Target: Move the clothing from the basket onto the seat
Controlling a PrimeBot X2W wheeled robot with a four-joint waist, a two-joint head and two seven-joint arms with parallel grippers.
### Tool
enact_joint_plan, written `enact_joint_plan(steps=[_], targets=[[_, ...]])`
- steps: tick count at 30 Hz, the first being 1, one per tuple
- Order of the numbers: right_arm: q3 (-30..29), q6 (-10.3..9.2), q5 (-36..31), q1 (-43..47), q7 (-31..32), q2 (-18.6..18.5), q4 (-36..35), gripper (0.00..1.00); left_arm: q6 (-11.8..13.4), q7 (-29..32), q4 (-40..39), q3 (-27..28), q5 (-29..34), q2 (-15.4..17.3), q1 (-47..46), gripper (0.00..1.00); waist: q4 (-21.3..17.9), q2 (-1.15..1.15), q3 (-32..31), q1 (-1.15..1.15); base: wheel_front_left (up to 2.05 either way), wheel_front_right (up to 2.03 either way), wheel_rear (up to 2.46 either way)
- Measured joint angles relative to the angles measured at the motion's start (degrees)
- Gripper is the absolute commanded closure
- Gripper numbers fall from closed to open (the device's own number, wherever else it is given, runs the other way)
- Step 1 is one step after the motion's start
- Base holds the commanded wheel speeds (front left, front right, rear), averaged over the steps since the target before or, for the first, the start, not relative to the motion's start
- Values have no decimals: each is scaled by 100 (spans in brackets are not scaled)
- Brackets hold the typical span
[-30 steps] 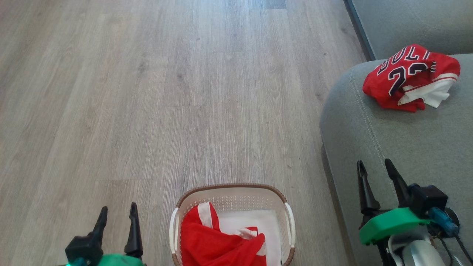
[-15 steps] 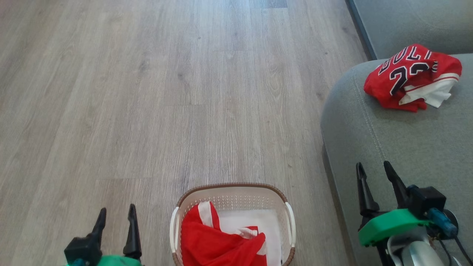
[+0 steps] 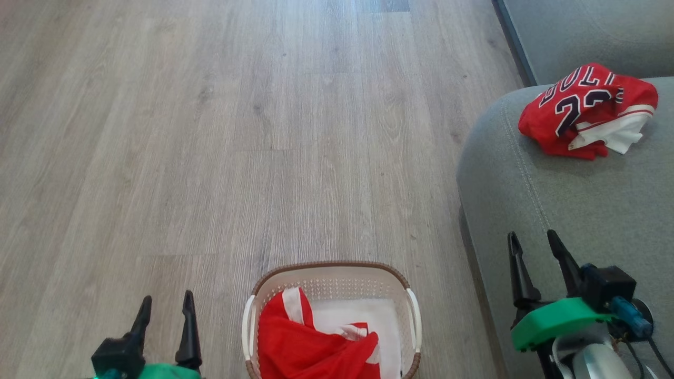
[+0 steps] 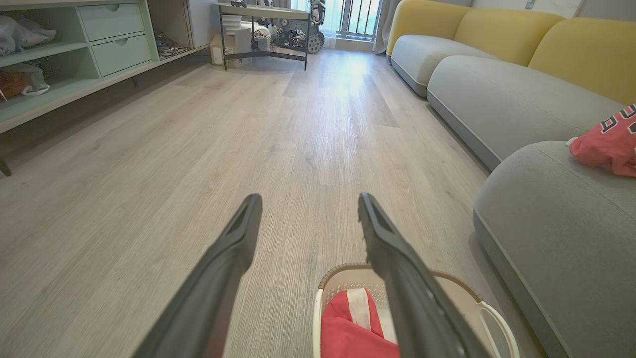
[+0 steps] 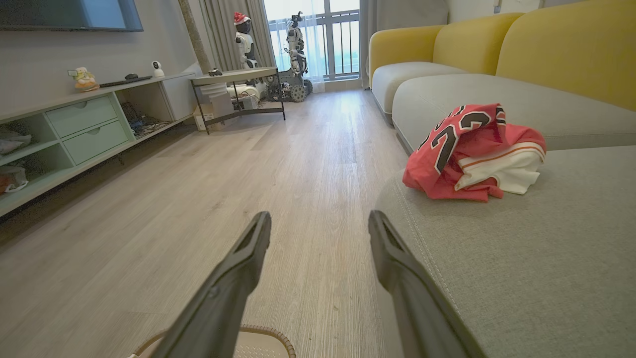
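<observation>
The plain red garment (image 3: 310, 347) w/ white trim sits bunched in the basket (image 3: 331, 267), which stands on the wood floor (image 3: 263, 131) at bottom centre of the head view. The "23" jersey (image 3: 579, 105) lies crumpled on the grey-green seat (image 3: 579, 210) to the robot's right, well apart from the basket. L gripper (image 3: 167, 296) hangs over the floor just left of the basket, fingers spread & empty; R gripper (image 3: 532, 233) is by the seat's edge, fingers also apart & empty, well short of the jersey.

head: down at floor (image 3: 263, 131) | wrists: low, forward | shared: basket (image 3: 331, 267), seat (image 3: 579, 210)
</observation>
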Motion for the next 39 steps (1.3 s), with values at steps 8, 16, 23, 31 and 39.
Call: enact_joint_plan(steps=[8,16,23,31,39], targets=[[0,0,0,1,0,0,1,0,-97,0,21,60,77,-35,0,0,-9,0,21,0,0,0,0],[-7,0,0,1,0,0,20,0,-152,0,54,163,141,-65,0,0,-16,0,47,0,0,0,0],[-13,0,0,1,0,1,21,0,-204,0,92,197,193,-100,-1,0,-19,0,106,0,0,0,0],[-48,0,-18,0,0,1,18,0,-304,0,171,189,292,-132,-36,0,-19,0,269,0,0,0,0],[-163,0,-94,-174,0,5,-185,0,-457,0,630,-235,614,-159,-762,0,-23,0,886,0,0,0,0]])
